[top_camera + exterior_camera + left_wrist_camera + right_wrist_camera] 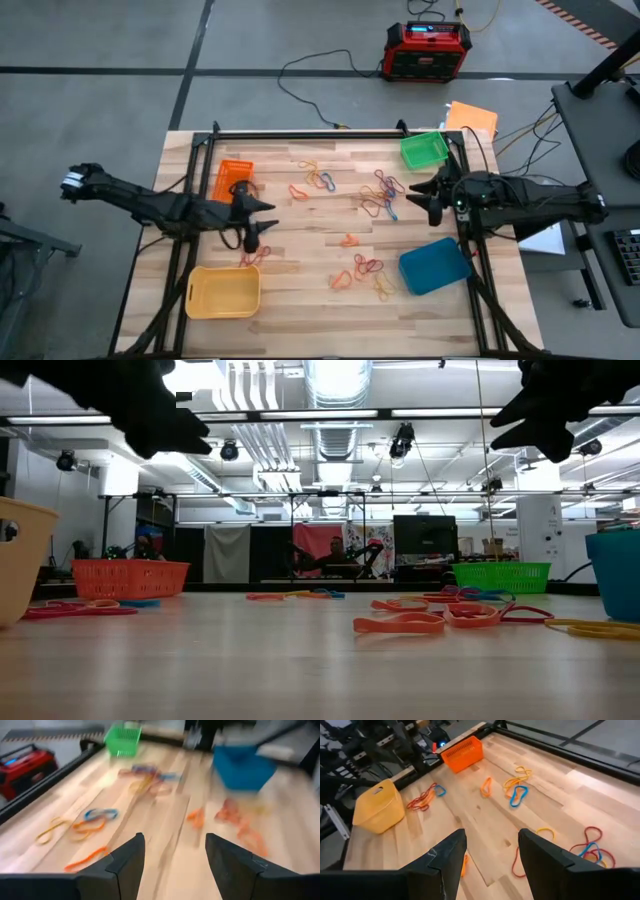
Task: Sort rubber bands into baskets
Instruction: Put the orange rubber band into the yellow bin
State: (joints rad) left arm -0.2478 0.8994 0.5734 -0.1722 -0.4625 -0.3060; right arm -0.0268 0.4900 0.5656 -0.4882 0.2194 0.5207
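Both grippers up off the worktop point(300, 310), jaws spread, nothing in them.

Left gripper point(262, 218) just beside the orange basket point(233, 178), right gripper point(422, 196) between green basket point(424, 150) and blue basket point(434, 266). Yellow basket point(223, 291) at the near left corner. Rubber bands point(385, 195) scattered loose across the middle of the wood, all colours mixed, none visibly inside a basket.

Red-black box point(428, 50) — floor, black cables point(320, 68)
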